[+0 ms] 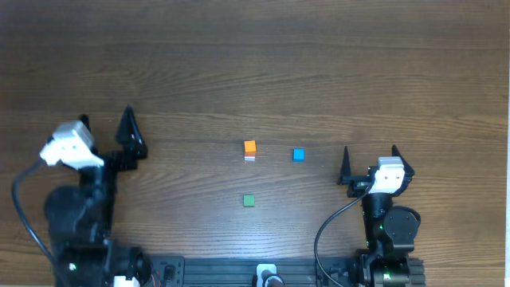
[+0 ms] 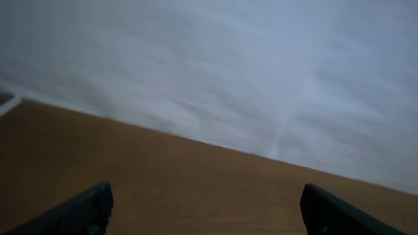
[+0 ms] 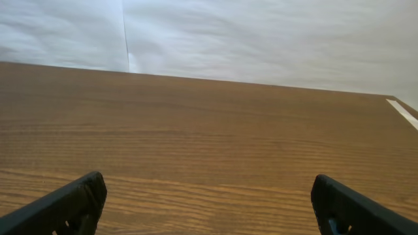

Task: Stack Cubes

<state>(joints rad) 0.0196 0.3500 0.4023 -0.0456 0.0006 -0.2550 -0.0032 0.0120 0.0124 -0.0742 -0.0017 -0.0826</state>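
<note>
The right claw [image 3: 208,185] is spread wide with nothing between its fingers, and it is held level, well above bare worktop [image 3: 215,124]. The left claw [image 2: 206,194] is also fully open and empty, tilted up so it looks across the worktop towards the far wall.

The blue cube [image 1: 298,155] is the one nearest the right claw, a little to its inner side. Beyond it, further from that claw, is the orange cube [image 1: 249,147] with a white cube [image 1: 249,158] touching it. The orange one looks to be on top of the white one, though from above I cannot be sure. The green cube [image 1: 249,201] lies between the two claws, closer to the arm bases and well apart from the left claw.

The step in hand is probably moving the empty left arm back to its rest pose. For picking up a loose cube, the blue one suits the right claw best. To do it well, bring the claw directly above the cube and turn the fingers square to two opposite flat faces. Come down until the tips straddle its middle, then close gently. Gripping on a corner would probably twist the cube, and it would then sit crooked on the stack.
</note>
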